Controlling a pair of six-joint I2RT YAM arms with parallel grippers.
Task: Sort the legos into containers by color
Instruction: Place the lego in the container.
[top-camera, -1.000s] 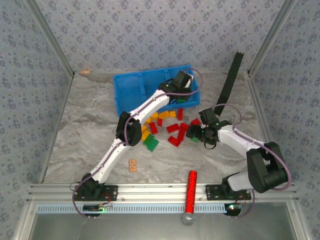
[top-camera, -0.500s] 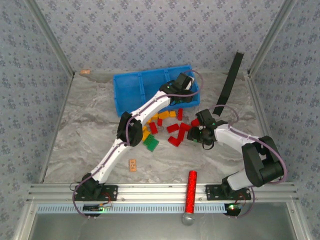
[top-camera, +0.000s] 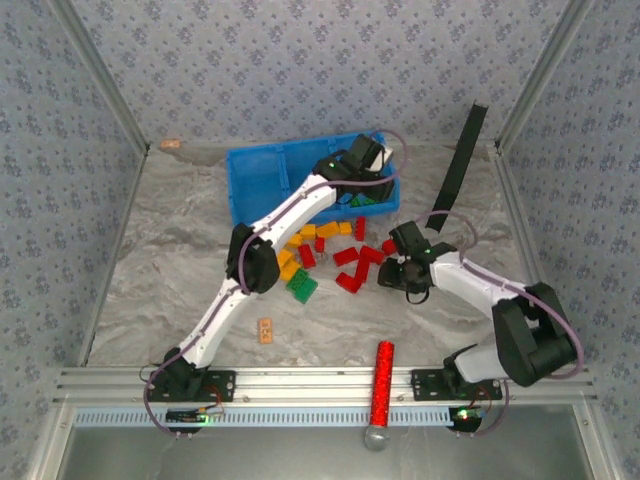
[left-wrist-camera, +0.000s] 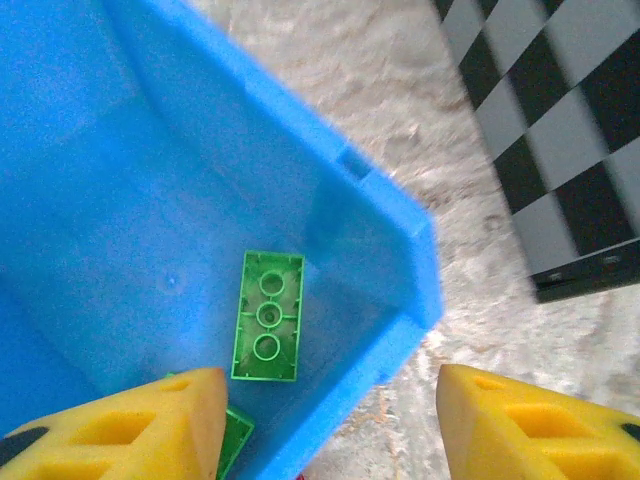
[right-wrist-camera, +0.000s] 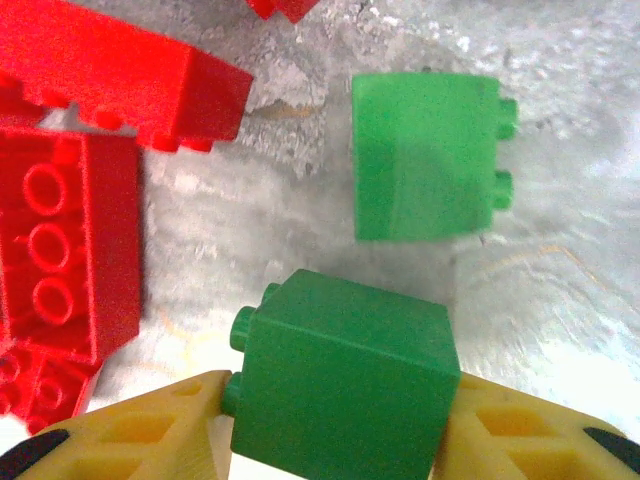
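- While most legos (top-camera: 325, 255) lie loose at the middle of the table (top-camera: 170, 250), just near-side of the containers (top-camera: 260, 190) at its far edge, sorting looks early.
- Right-end bin holds a green brick (left-wrist-camera: 266, 318) plus part of another; red, yellow and green pieces left.
- Right gripper (right-wrist-camera: 335, 430) pinches a dark green brick (right-wrist-camera: 340, 375) at the pile's right side.
- Left gripper (left-wrist-camera: 330, 420) spread, empty, over that bin's corner.
- No readable writing; tan block (top-camera: 265, 330) marks too small.
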